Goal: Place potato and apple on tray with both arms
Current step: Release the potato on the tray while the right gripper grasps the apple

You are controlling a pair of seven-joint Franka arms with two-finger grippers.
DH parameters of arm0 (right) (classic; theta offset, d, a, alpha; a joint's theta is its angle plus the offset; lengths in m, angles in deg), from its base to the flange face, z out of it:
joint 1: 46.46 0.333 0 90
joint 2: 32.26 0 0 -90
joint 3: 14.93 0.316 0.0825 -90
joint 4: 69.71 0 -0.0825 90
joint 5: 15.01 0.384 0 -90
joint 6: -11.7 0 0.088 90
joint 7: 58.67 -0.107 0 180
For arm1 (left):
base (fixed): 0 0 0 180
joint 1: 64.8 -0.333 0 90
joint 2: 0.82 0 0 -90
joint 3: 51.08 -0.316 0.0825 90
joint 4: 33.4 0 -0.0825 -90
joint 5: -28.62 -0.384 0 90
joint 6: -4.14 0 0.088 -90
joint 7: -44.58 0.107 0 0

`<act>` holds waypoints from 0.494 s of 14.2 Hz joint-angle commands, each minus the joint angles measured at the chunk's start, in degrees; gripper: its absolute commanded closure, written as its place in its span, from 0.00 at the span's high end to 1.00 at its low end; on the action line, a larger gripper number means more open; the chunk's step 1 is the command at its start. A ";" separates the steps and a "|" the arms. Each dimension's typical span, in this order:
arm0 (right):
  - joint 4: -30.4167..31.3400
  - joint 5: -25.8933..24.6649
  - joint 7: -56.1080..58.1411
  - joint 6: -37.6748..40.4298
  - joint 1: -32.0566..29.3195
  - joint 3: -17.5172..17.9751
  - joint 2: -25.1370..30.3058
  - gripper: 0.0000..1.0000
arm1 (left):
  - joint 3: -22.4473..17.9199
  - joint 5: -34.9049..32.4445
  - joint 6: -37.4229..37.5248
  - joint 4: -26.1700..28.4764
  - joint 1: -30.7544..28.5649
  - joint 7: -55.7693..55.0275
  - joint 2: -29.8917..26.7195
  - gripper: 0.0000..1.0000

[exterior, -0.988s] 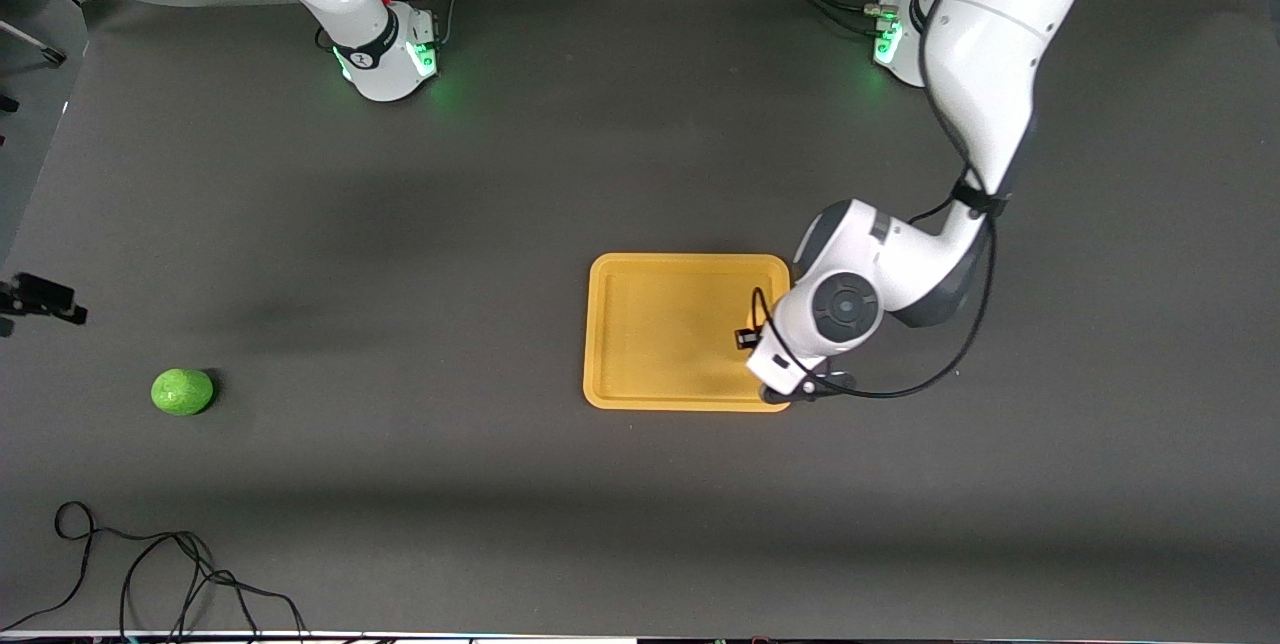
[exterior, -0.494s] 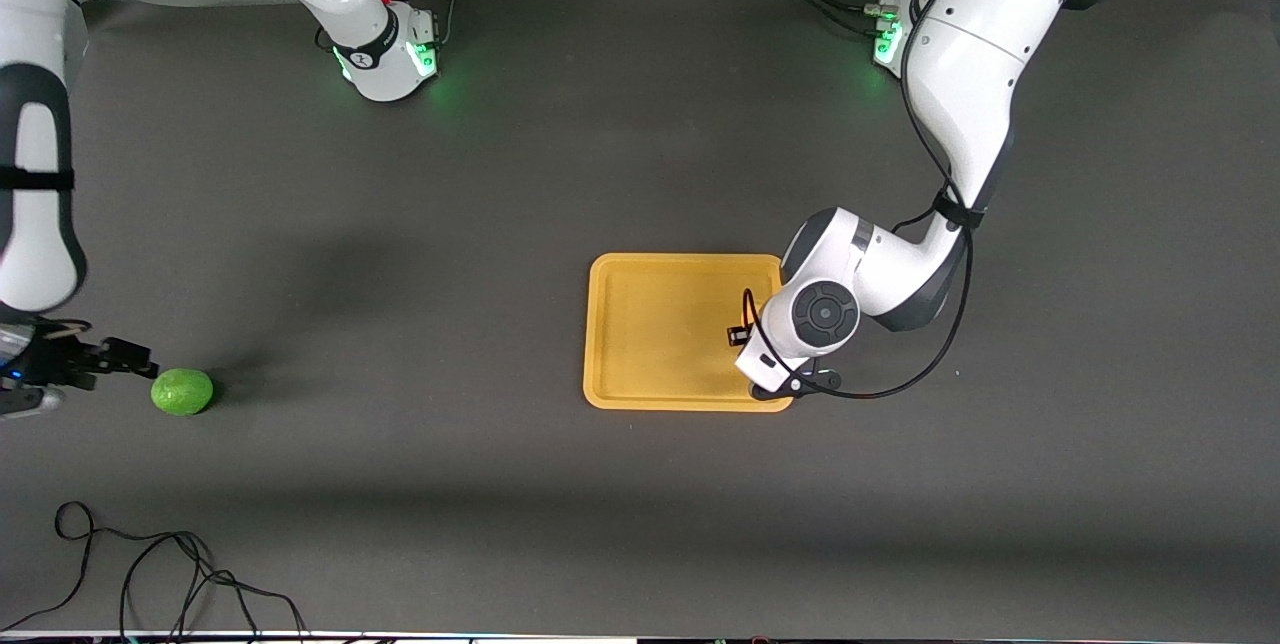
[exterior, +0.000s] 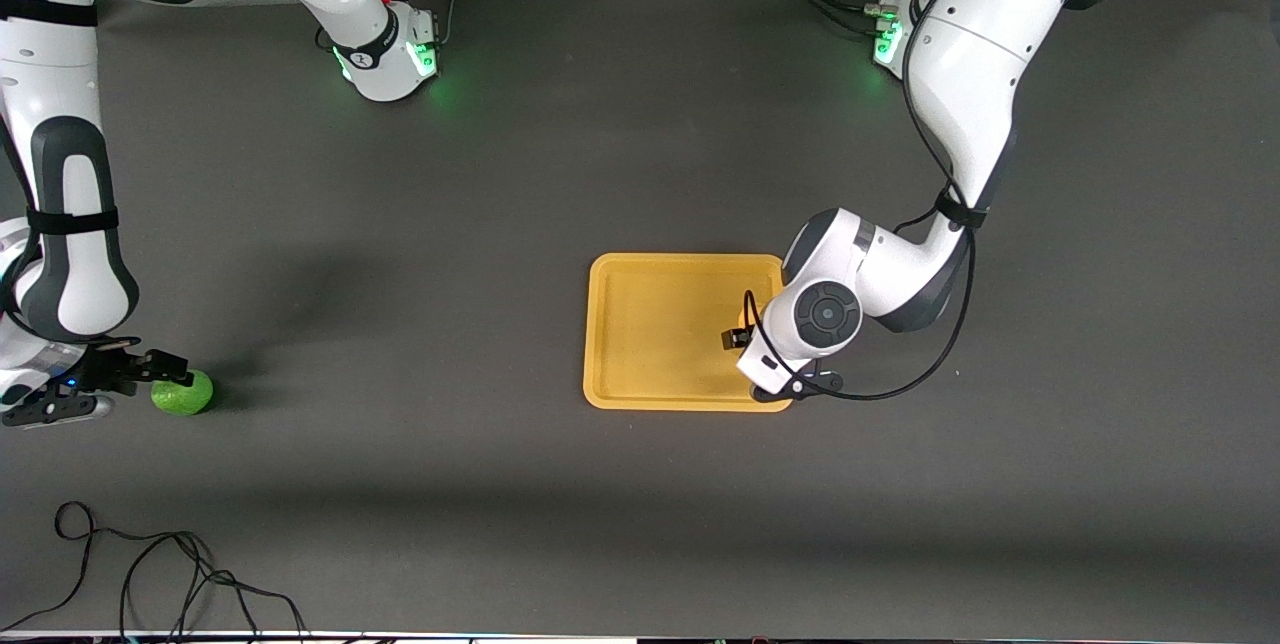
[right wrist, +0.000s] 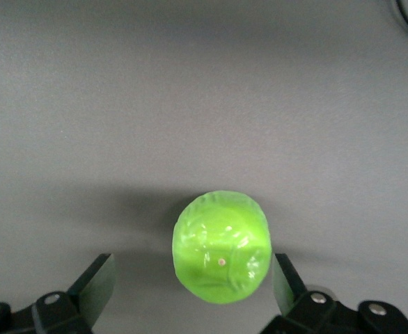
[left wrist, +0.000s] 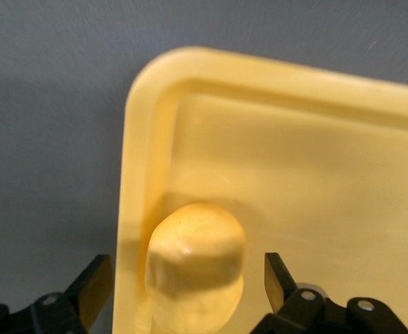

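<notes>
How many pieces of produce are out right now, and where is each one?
2. The potato lies in a corner of the tray, between the left end effector's open fingers. The apple sits on the table at the right arm's end.

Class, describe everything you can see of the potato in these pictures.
The potato is a small, lumpy, pale yellow-orange oval with a smooth, faintly speckled skin. It lies inside the tray, close against the rim by a rounded corner. The left gripper straddles it with open fingers, neither touching it. The front view hides it under the arm.
</notes>
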 commanded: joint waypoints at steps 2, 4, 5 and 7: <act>0.60 3.39 3.05 -3.86 0.01 0.22 -2.29 1.00 | -0.60 -0.88 7.83 0.87 -5.23 2.44 -11.79 0.97; 0.43 3.39 3.13 -5.45 -0.08 0.31 -3.35 1.00 | -0.60 -0.88 12.05 0.79 -10.15 7.71 -17.59 0.98; 0.34 3.39 3.13 -5.63 -0.08 0.40 -3.44 1.00 | -0.60 -0.88 14.16 0.87 -12.53 10.78 -19.97 0.99; 0.16 3.48 3.13 -5.63 -0.08 0.40 -4.05 1.00 | -0.68 -1.84 19.25 1.75 -17.71 20.34 -23.93 0.99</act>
